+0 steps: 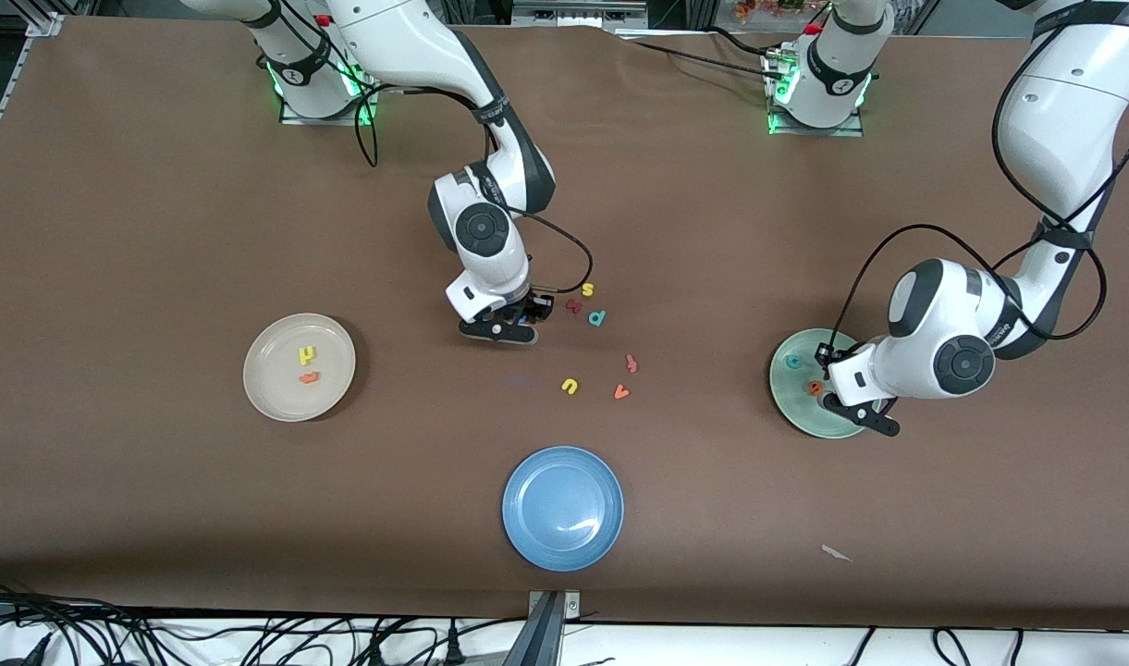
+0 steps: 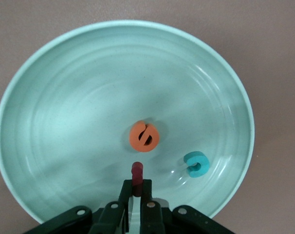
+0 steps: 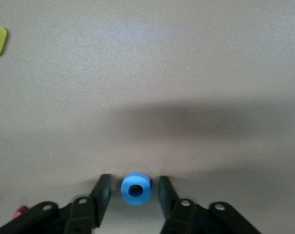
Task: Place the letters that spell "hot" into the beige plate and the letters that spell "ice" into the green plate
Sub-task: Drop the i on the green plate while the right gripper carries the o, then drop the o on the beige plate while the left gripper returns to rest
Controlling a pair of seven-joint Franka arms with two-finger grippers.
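Observation:
The beige plate (image 1: 273, 393) holds the yellow "h" (image 1: 307, 353) and the orange "t" (image 1: 309, 376). At the table's middle my right gripper (image 1: 520, 317) (image 3: 134, 183) is down at the tabletop. Its fingers (image 3: 102, 187) stand open on both sides of the blue "o" (image 3: 136, 188), with a gap on each side. The "o" is hidden in the front view. My left gripper (image 1: 828, 372) (image 2: 138, 184) hangs over the green plate (image 1: 795, 412) (image 2: 64, 97), shut on the dark red "i" (image 2: 137, 169). The orange "e" (image 1: 815, 388) (image 2: 144, 136) and the teal "c" (image 1: 792, 362) (image 2: 196, 163) lie in that plate.
Loose letters lie beside the right gripper: yellow "s" (image 1: 587, 289), red cross (image 1: 573, 305), teal "p" (image 1: 597, 318), a red piece (image 1: 631, 363), yellow "u" (image 1: 570, 386), orange "v" (image 1: 621, 392). A blue plate (image 1: 562, 507) sits nearest the front camera.

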